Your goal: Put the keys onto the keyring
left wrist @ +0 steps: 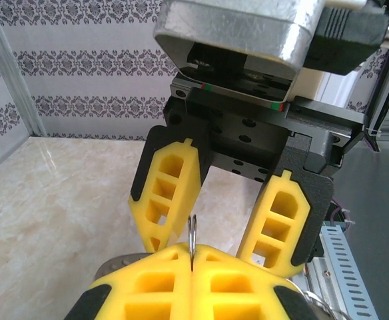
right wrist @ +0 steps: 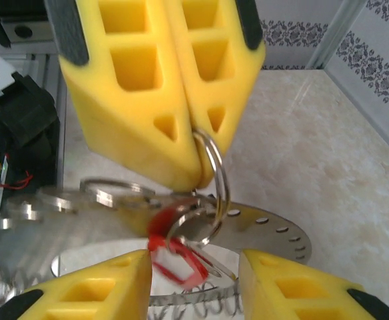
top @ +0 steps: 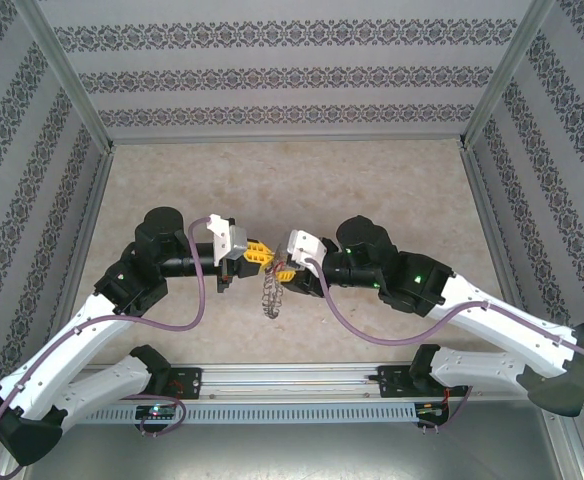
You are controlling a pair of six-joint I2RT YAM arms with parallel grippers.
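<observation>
Steel loop of the keys [right wrist: 158, 245] pinched in the closed left gripper [right wrist: 198, 175], red tag dangling beneath; grey keyring [right wrist: 264, 230] hangs just below; right gripper [right wrist: 193, 261] jaws stand partly open.

Marbled tabletop [top: 372, 180], patterned walls [top: 282, 70]

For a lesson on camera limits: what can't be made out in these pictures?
Top view: hanging metal bundle too small to tell parts.
Left wrist: thin ring mostly hidden between left gripper fingers.
Right wrist: loose rings blurred; keyring coil cut by bottom edge.
</observation>
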